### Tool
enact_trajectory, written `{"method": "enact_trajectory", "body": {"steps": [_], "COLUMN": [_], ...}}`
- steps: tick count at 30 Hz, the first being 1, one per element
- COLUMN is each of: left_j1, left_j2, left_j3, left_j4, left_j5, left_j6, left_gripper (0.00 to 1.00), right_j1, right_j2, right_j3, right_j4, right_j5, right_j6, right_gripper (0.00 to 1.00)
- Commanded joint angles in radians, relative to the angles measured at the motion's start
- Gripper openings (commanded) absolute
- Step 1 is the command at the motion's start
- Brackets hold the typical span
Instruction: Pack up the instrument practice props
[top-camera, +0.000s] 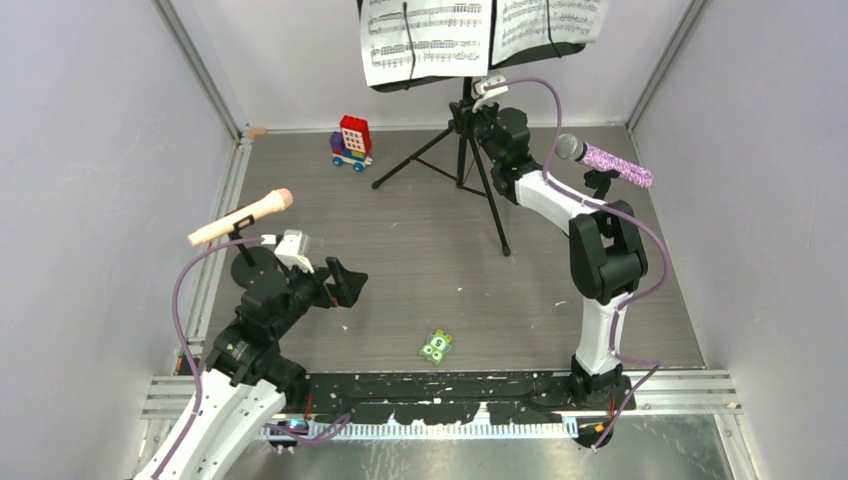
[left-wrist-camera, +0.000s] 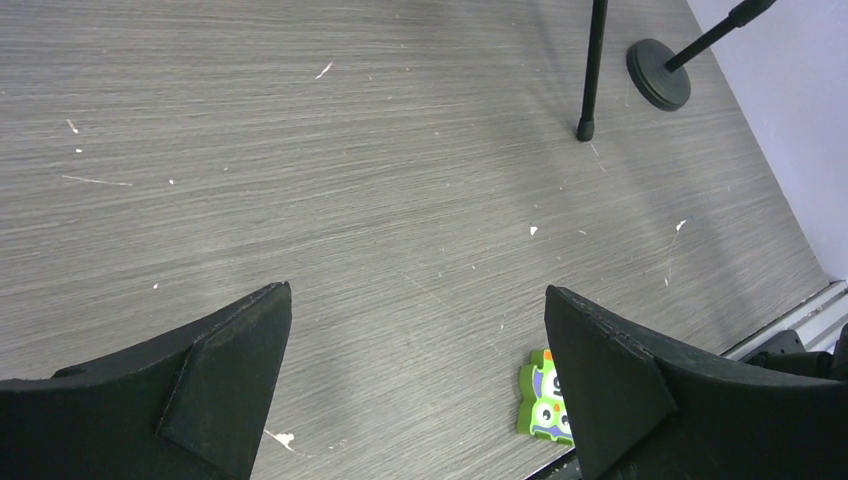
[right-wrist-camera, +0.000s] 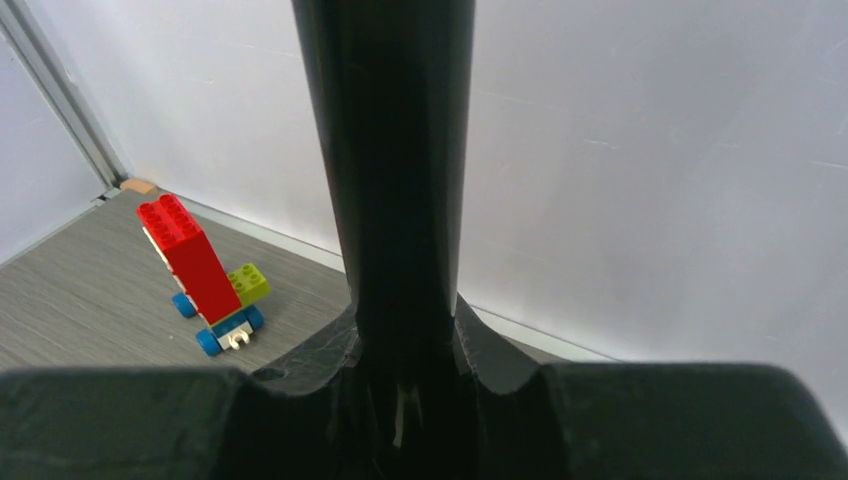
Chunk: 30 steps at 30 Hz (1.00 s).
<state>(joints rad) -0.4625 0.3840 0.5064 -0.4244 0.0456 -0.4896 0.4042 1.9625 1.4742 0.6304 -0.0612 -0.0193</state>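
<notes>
Item 1: music stand, black, on tripod legs at the far centre of the table, upright; the desk carries two white sheet-music pages side by side. Item 2: right gripper, reaching in at the stand's post just above the point where the legs spread; in the right wrist view the post fills the space between the two fingers with no gap showing on either side, so the right gripper is closed on the post. Item 3: pink microphone, tilted in a short black round-based mount at the left edge of the table, just beyond the left arm. Item 4: purple-glitter microphone, tilted in its own short mount at the right edge, the mount mostly hidden behind the right arm; its round base shows in the left wrist view, just beside one stand foot. Item 5: left gripper, held above bare table near the front left, fingers spread wide with nothing between them. Item 6: red-blue toy brick vehicle, far left of the stand, near the back wall. Item 7: small green square piece, flat on the table near the front edge, between the two arm bases.
</notes>
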Motion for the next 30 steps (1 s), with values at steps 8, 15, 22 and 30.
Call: {"method": "enact_trajectory", "body": {"steps": [8, 15, 22, 30], "left_j1": [-0.002, -0.002, -0.002, -0.002], "left_j2": [0.01, 0.003, 0.0, -0.049], "left_j3": [0.052, 0.068, 0.105, 0.126], "left_j4": [0.01, 0.004, -0.038, -0.091], "left_j5": [-0.007, 0.004, 0.005, 0.003], "left_j6": [-0.008, -0.036, -0.047, -0.048], "left_gripper": [1.0, 1.0, 1.0, 1.0], "right_j1": [0.028, 0.109, 0.183, 0.245], "right_j2": [-0.131, -0.251, -0.402, -0.545], "right_j3": [0.008, -0.049, -0.213, -0.382], "right_j4": [-0.164, -0.271, -0.262, -0.228], "right_j5": [-0.023, 0.051, 0.123, 0.133], "right_j6": [0.078, 0.054, 0.082, 0.125], "right_gripper": [0.01, 0.01, 0.01, 0.01]}}
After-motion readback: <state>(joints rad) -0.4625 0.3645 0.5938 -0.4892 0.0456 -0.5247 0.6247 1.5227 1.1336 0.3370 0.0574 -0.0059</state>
